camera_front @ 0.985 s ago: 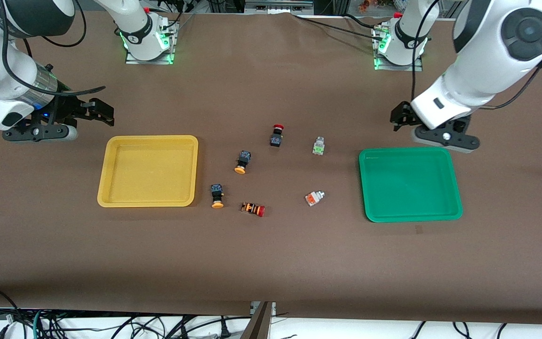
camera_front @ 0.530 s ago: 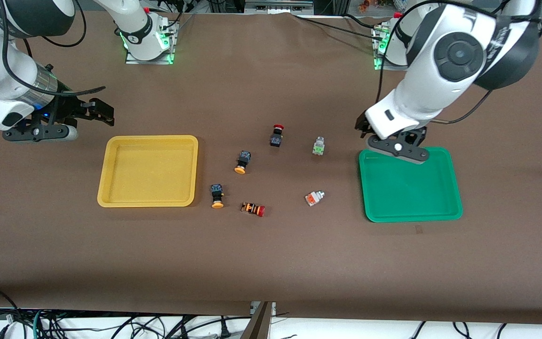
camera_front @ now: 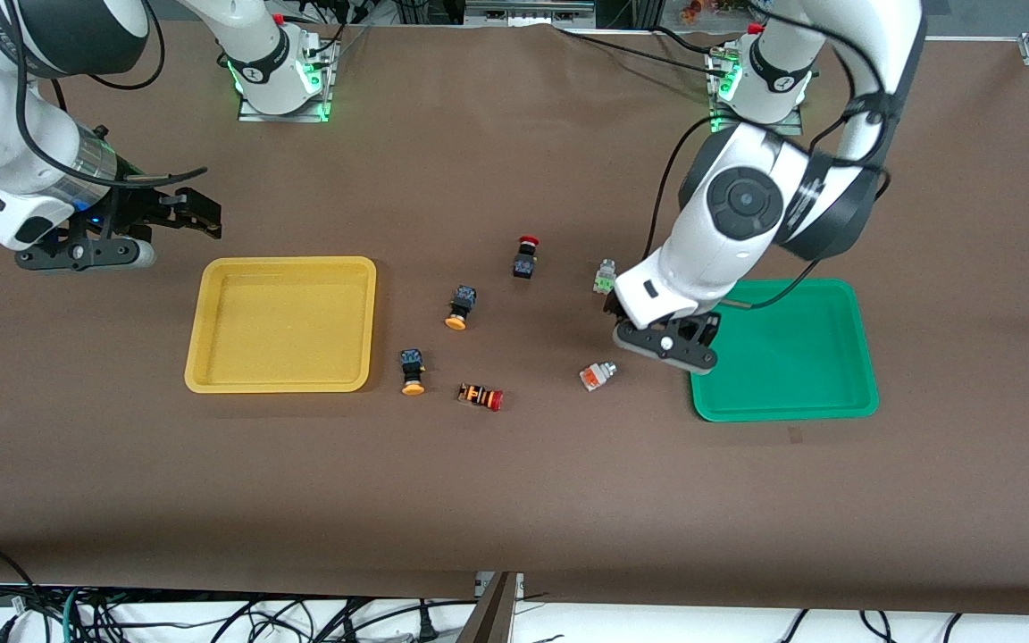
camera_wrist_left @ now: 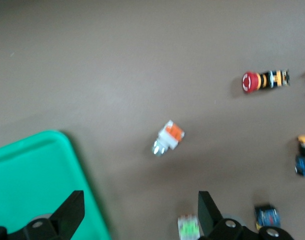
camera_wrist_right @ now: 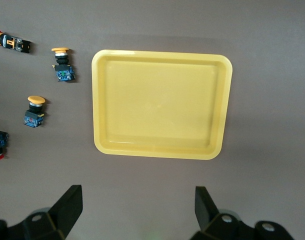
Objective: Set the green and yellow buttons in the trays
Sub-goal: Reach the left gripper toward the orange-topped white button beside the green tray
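A brown cloth covers the worktop (camera_front: 514, 500) edge to edge, lying mostly smooth under even light, with tangled black cables (camera_front: 211, 616) on a pale floor below its near edge and metal framing (camera_front: 528, 11) past its top edge.

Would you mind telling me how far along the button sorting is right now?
Nothing is done: the yellow tray and green tray are empty, and all six buttons lie on the table. In hand: the left gripper, jaws open, is over the table near the orange-faced button. The right gripper waits open beside the yellow tray. All placements remain.
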Motion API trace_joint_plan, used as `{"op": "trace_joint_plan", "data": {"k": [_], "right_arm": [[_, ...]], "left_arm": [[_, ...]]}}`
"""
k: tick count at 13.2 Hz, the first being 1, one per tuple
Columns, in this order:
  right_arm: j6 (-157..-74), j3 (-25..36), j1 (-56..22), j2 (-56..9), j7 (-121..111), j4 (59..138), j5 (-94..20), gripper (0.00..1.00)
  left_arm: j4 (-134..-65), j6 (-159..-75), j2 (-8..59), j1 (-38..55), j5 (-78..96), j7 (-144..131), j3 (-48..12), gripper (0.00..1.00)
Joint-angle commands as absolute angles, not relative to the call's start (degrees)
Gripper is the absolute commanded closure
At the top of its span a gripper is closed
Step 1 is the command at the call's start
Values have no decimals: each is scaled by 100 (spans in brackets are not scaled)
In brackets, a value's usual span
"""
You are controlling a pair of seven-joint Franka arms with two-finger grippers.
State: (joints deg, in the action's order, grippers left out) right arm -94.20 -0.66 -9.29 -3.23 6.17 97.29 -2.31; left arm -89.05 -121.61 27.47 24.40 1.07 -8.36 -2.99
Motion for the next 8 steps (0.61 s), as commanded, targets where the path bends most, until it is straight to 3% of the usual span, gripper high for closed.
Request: {"op": "trace_joint_plan", "data": {"k": [1, 4, 8], "right_arm": [[-9491, -149, -914, -307, 668, 9878, -228, 1], [-9920, -229, -1403, -833, 991, 9888, -264, 1], [-11518, -229, -2064, -2088, 1870, 9756, -272, 1]], "left_arm": [[-8561, -12733, 3408, 2645, 114, -678, -246, 0], [-8561, -13410, 3927, 2751, 132, 287, -246, 0], [-8640, -13939, 4437, 2769, 141, 843, -316, 0]]}}
